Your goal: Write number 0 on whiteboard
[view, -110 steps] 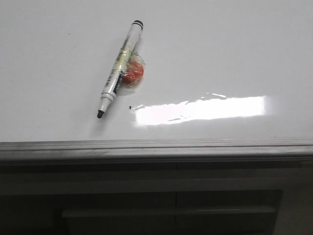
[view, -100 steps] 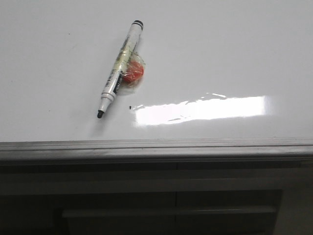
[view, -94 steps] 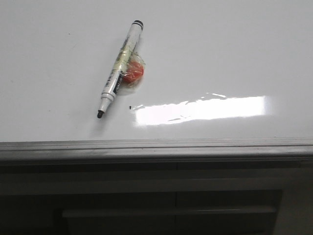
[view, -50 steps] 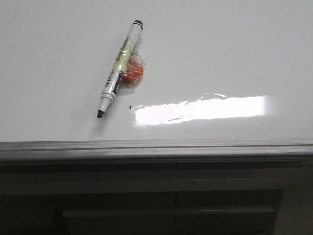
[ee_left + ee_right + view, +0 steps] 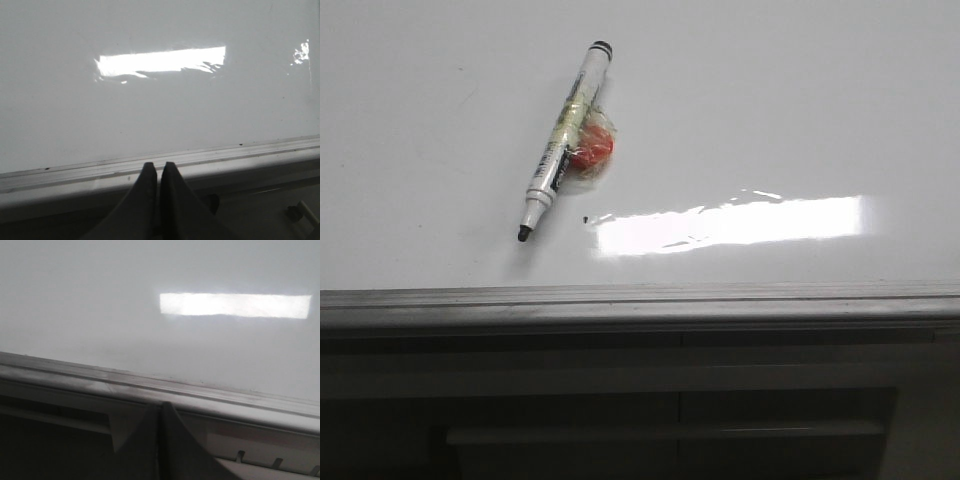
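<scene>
Whiteboard (image 5: 770, 110) fills most of the front view, glossy and white, with a grey metal edge strip (image 5: 640, 300) along its near side and a bright rectangular reflection (image 5: 730, 225) right of centre. No drawn 0 shows on it; only a tiny black dot (image 5: 585, 219) sits just left of the reflection. Left of centre lies a marker (image 5: 563, 140), uncapped, its black tip (image 5: 523, 233) pointing toward the near edge and its black end cap toward the far side. A small red lump in clear wrap (image 5: 592, 148) touches the marker's right side at mid-barrel. Neither arm appears in the front view. In the wrist views, the left end effector (image 5: 157, 172) and the right end effector (image 5: 160, 412) each have their fingers pressed together, empty, over the board's edge strip.
</scene>
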### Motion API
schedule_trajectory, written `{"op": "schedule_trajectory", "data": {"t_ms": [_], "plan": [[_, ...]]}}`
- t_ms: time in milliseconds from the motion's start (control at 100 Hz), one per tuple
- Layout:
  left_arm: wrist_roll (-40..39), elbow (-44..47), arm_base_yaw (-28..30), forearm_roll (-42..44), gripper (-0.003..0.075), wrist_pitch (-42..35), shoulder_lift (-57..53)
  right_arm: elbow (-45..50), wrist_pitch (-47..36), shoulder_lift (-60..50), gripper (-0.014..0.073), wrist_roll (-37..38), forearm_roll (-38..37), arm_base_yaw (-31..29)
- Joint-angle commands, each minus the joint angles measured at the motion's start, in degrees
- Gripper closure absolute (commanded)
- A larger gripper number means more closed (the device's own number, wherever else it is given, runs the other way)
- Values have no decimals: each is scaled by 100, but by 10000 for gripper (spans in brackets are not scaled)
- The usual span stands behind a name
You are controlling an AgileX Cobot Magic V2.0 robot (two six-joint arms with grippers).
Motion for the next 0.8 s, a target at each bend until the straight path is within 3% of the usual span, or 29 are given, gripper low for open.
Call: {"op": "schedule_trajectory", "data": {"t_ms": [0, 120, 250, 420, 530, 660, 720, 790], "plan": [[3, 185, 2, -604, 740, -657, -166, 70, -667, -108, 663, 13, -57, -31], [3, 185, 2, -3444, 740, -894, -166, 70, -2001, -108, 663, 13, 767, -31], [3, 185, 2, -4969, 740, -1046, -166, 70, -2873, -108, 663, 13, 1841, -31], [38, 108, 2, -5086, 739, -1095, -166, -32, -3096, -108, 661, 86, 2161, -31], [1168, -360, -36, -4994, 705, -745, -140, -393, -2395, -108, 622, 86, 2175, -31], [2878, -1251, -36, -4817, 528, 264, 289, -824, -1521, -44, 376, 86, 2045, -31], [3292, -1719, -12, -4682, 426, 647, 657, -906, -1420, 40, 244, 86, 2034, -31], [3445, -2243, 0, -4477, 366, 987, 1245, -966, -1276, 195, 146, 86, 2034, -31]]}}
